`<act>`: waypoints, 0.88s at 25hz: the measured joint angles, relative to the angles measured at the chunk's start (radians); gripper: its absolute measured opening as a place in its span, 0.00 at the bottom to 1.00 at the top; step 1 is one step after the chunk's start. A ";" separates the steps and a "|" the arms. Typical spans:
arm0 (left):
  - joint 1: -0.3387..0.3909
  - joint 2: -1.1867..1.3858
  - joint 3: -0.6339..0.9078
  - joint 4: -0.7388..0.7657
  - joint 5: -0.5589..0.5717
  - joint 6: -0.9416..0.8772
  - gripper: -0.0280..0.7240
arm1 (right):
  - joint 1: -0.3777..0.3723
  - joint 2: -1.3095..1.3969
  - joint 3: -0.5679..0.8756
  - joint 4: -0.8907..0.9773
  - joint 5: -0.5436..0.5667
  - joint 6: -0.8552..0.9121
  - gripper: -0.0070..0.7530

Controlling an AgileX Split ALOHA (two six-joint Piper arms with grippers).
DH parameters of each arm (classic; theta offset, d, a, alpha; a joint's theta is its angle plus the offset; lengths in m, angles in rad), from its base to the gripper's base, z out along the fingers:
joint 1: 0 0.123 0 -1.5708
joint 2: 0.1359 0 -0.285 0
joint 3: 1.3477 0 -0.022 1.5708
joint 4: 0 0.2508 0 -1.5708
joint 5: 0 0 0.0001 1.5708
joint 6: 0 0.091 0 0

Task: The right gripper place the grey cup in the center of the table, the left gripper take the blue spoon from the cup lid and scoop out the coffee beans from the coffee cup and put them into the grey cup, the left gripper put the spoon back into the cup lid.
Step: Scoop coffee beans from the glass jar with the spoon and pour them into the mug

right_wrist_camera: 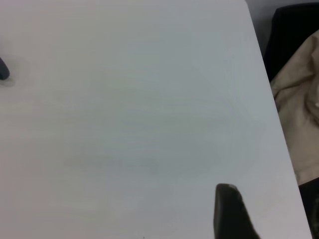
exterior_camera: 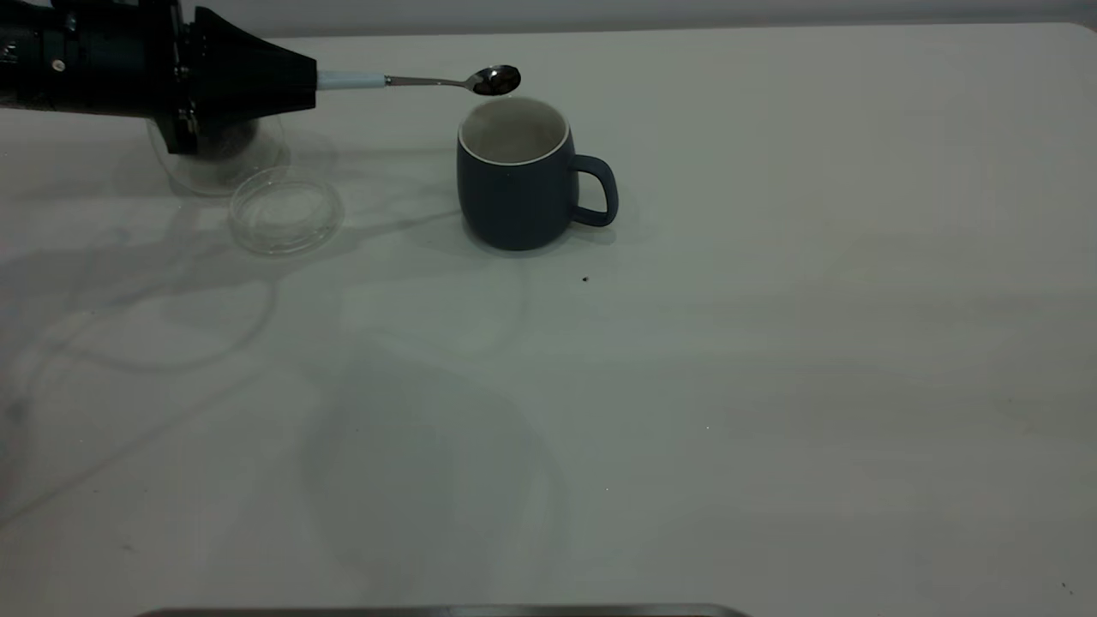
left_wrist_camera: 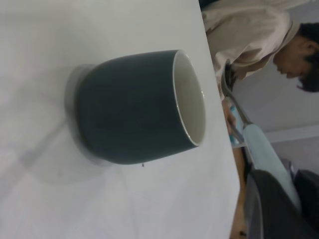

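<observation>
Blue spoon (exterior_camera: 428, 80) is pinched by its handle in the left gripper (exterior_camera: 310, 79), its bowl (something dark inside) just above the far rim of the grey cup (exterior_camera: 523, 180). Cup lid (exterior_camera: 284, 210) lies left of the cup, coffee cup (exterior_camera: 218, 154) behind it.

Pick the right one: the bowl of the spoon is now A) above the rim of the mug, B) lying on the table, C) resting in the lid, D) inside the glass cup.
A: the left gripper holds the spoon level, its bowl above the mug rim.
</observation>
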 joint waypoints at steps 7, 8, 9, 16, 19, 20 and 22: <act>0.000 0.000 0.000 0.001 -0.001 0.104 0.21 | 0.000 0.000 0.000 0.000 0.000 0.000 0.48; 0.000 0.000 0.000 0.001 -0.001 0.127 0.21 | 0.000 0.000 0.000 0.000 0.000 0.000 0.48; 0.000 0.000 0.000 0.001 -0.002 0.154 0.21 | 0.000 0.000 0.000 0.000 0.000 0.000 0.48; 0.000 0.001 0.000 0.001 -0.083 0.318 0.21 | 0.000 0.000 0.000 0.000 0.000 0.000 0.48; 0.000 0.001 0.000 0.001 -0.097 0.403 0.21 | 0.000 0.000 0.000 0.000 0.000 0.000 0.48; 0.000 0.001 0.000 0.001 -0.098 0.431 0.21 | 0.000 0.000 0.000 0.000 0.000 0.000 0.48; 0.000 0.001 0.000 -0.002 -0.098 0.491 0.21 | 0.000 0.000 0.000 0.000 0.000 0.000 0.48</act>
